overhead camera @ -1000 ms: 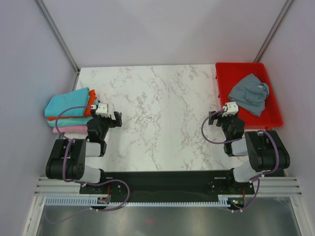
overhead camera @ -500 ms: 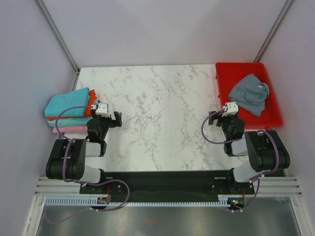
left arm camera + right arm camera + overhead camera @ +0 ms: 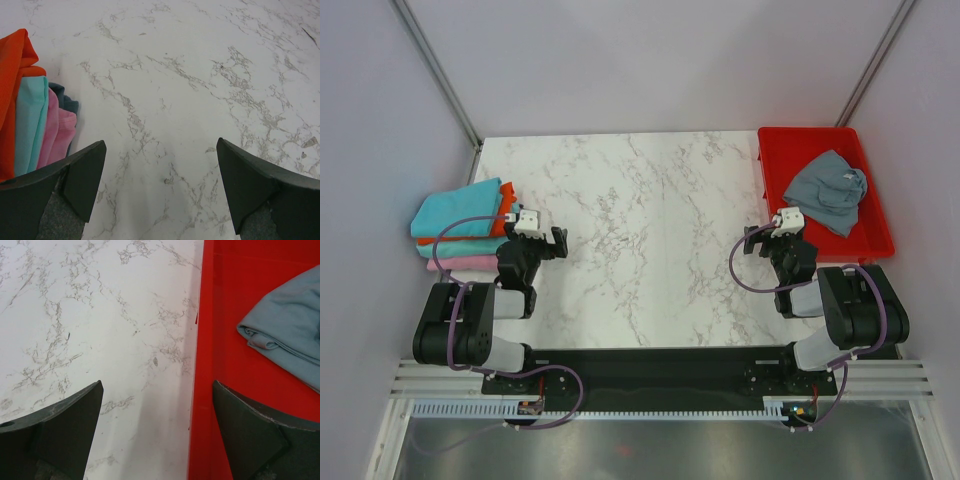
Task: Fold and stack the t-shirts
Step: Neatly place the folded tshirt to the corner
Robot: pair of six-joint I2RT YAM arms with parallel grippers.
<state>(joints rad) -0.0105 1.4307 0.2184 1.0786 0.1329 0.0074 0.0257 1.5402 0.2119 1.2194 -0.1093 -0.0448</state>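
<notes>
Marble table [image 3: 650, 220], folded t-shirt stack [image 3: 460, 218], crumpled grey t-shirt [image 3: 825, 190]

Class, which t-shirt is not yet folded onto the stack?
The slate grey t-shirt, crumpled alone in the red tray on the right; the others lie folded in one stack at the table's left edge.

Left hand [image 3: 160, 150], right hand [image 3: 157, 390], both agape

Stacked t-shirts [image 3: 30, 125] on marble table [image 3: 175, 100]
</notes>
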